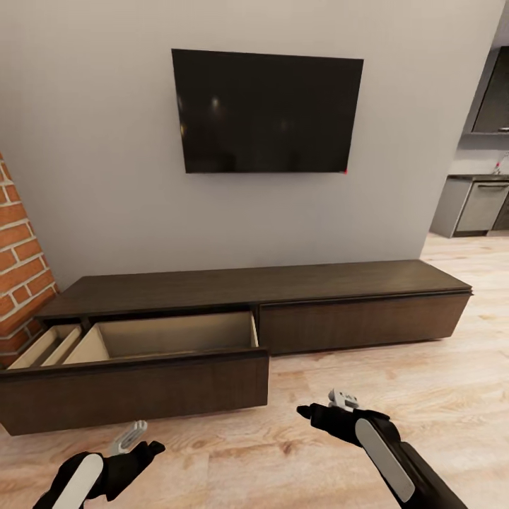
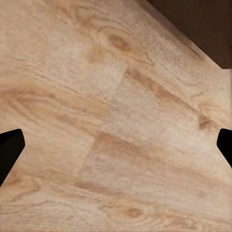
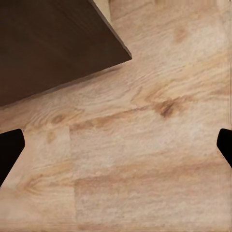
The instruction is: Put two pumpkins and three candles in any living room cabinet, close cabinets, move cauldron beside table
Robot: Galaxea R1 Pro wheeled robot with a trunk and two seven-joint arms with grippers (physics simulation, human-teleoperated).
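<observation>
A pale grey wall (image 1: 92, 141) with a flat black television (image 1: 267, 112) fills the upper frame, above a knotty light-wood floor (image 1: 396, 367). Across the middle runs the cabinet (image 1: 247, 286), long, low, dark brown; its lower-left drawer (image 1: 134, 389) stands pulled out, pale wood inside. Red brick (image 1: 18, 276) edges the left. The left gripper (image 2: 116, 145) and right gripper (image 3: 116, 145) hang wide apart over floor, holding nothing.

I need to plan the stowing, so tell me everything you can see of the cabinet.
The cabinet is a long, low dark brown wood-look unit standing on the light wooden floor against the grey wall, beneath the TV, its left end by the brick surround. Its fronts have no handles. The left drawer is pulled out, showing pale, empty compartments with dividers. The right front is shut.
</observation>
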